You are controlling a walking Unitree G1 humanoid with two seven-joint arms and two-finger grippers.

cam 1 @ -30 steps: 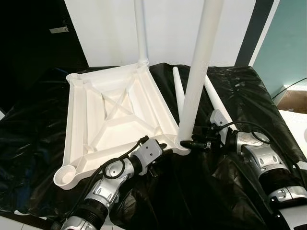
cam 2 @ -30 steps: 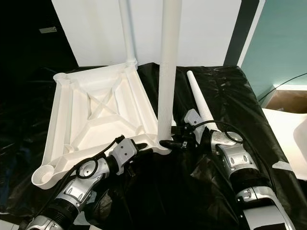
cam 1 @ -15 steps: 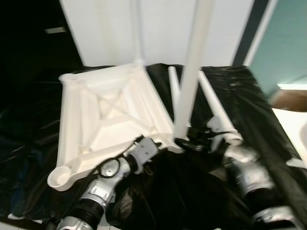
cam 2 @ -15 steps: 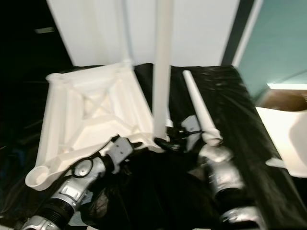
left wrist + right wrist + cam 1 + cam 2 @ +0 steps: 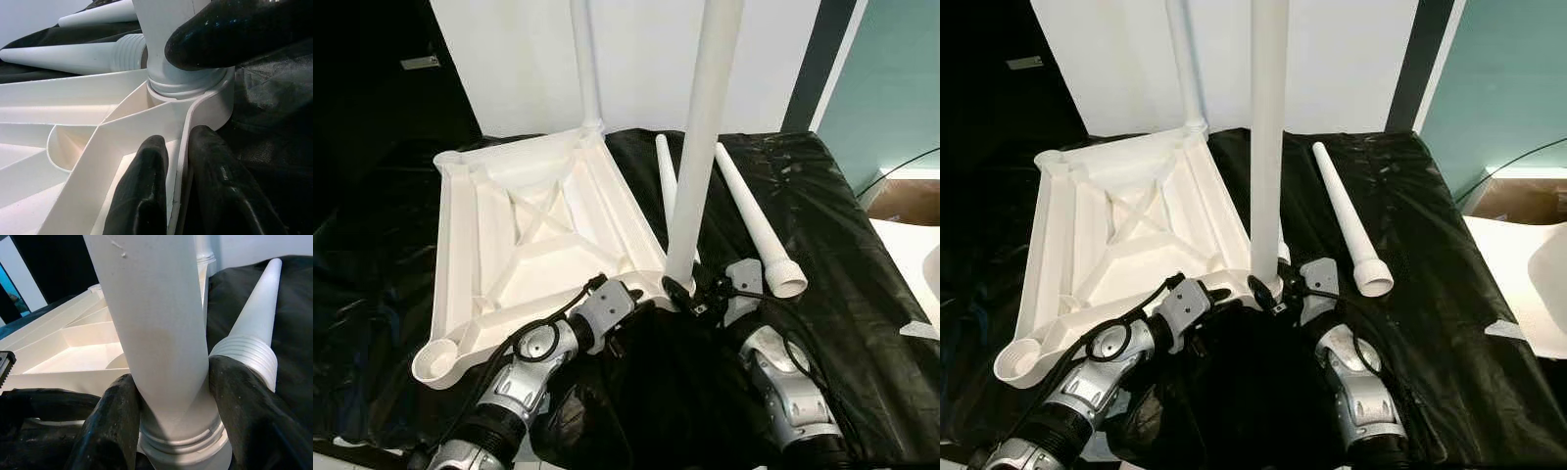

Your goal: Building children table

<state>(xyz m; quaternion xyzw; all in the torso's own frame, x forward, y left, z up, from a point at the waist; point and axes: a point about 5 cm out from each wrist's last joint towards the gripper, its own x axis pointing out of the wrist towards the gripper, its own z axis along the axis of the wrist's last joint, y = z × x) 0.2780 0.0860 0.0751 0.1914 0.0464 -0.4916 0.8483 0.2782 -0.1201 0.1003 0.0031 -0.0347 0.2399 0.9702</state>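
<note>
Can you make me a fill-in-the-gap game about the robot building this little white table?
1. The white tabletop lies upside down on a ____ sheet.
2. The right gripper is shut on a leg that stands ____.
3. The left gripper pinches the tabletop's ____.
4. ____ loose legs lie on the sheet.

Missing words: black; upright; rim; Two

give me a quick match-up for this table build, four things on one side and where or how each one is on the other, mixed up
Things:
1. left gripper
2. right gripper
3. loose leg
4. tabletop

States:
A. lying flat on the black sheet, beside the tabletop
B. upside down, ribs facing up
C. shut on the base of the upright leg
D. pinching the tabletop's rim by the near corner socket

Pairs: 1-D, 2-C, 3-A, 4-B
</note>
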